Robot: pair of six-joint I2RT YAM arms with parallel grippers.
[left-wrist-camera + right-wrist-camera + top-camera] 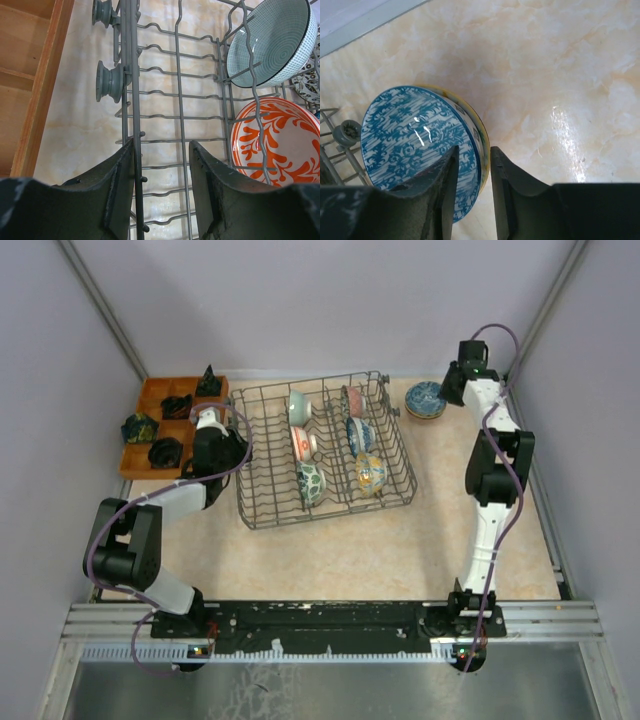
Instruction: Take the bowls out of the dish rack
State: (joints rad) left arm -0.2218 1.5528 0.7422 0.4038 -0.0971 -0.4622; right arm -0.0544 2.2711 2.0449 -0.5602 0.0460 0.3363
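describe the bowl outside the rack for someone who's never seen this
Find the dish rack in the middle of the table and look just beyond its far right corner, below the right gripper. A blue-and-white bowl sits upright there, nested in a yellow-rimmed bowl; all the others stand on edge inside the rack.

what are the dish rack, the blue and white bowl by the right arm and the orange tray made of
Dish rack: metal wire by the look, with a matt grey coating; thin bent rods, no bare shine.
Blue-and-white bowl: glazed ceramic, probably; a sharp glint sits on its glossy printed inside.
Orange tray: seemingly wood, smooth-finished; faint grain shows along its wall.
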